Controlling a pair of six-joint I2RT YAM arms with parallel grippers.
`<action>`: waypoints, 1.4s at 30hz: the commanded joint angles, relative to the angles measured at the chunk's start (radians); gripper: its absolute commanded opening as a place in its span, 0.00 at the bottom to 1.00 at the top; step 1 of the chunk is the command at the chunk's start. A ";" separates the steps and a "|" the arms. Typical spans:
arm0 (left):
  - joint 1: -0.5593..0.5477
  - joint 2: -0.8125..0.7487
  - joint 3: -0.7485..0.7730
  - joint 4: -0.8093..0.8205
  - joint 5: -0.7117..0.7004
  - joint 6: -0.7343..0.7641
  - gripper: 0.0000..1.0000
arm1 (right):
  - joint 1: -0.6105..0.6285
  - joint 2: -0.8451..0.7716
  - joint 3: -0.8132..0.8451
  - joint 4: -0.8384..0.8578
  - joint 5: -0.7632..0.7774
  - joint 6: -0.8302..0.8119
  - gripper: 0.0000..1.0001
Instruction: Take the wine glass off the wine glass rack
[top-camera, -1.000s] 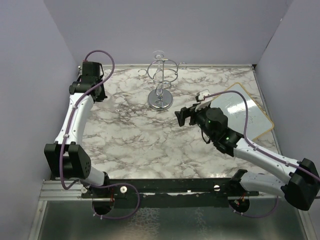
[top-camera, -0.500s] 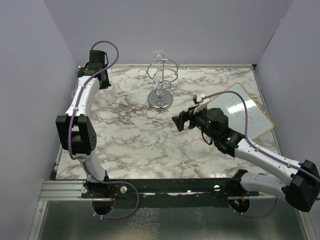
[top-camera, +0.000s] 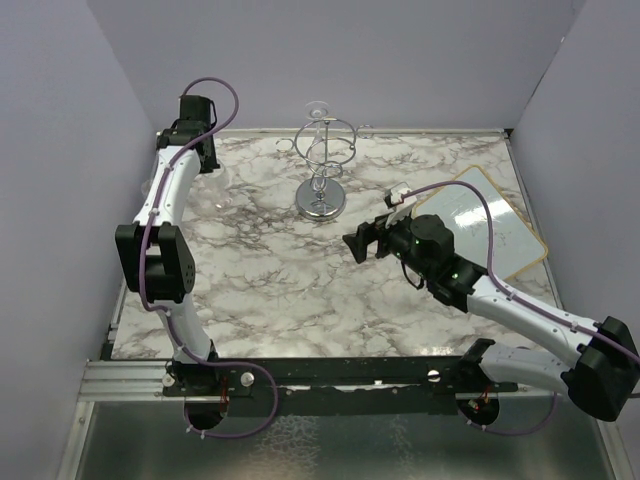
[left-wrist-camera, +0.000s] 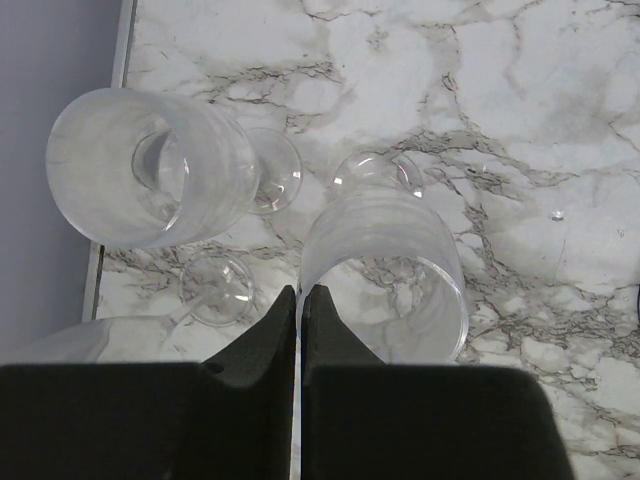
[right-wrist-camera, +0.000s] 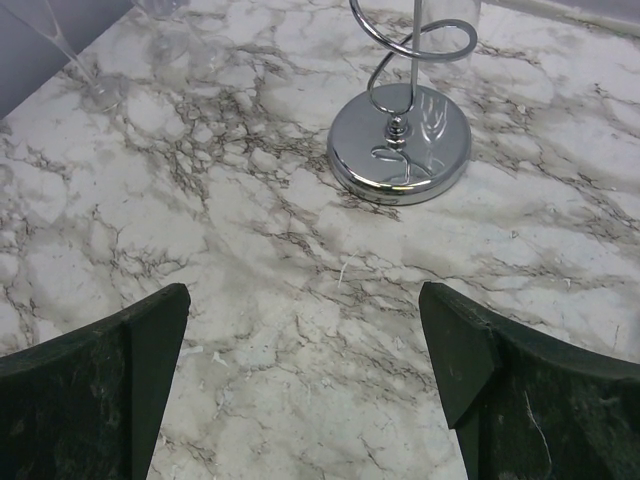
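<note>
The chrome wine glass rack stands at the back middle of the marble table. A clear wine glass still hangs in its ring arms on the far side. My left gripper is at the far left corner, well left of the rack. In the left wrist view its fingers are shut on the rim of an upright wine glass, whose foot shows below it. My right gripper is open and empty in front of the rack. The rack's mirrored base lies ahead of the right gripper.
A second wine glass stands left of the held one, near the table's left edge. A third glass foot shows beside my left fingers. A white board lies at the right. Purple walls enclose the table.
My left arm has swung back, carrying the glass toward the far left corner beside the other glasses. My right gripper has shifted slightly left toward the rack.
</note>
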 joint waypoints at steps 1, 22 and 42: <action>0.005 0.023 0.048 0.000 -0.035 0.015 0.00 | -0.007 -0.025 -0.012 0.010 -0.015 0.005 1.00; 0.012 0.003 0.130 -0.034 -0.007 0.027 0.39 | -0.008 -0.048 0.008 -0.016 -0.025 0.011 1.00; 0.001 -0.673 -0.501 0.422 0.723 -0.199 0.73 | -0.015 -0.088 0.024 -0.091 0.131 0.013 1.00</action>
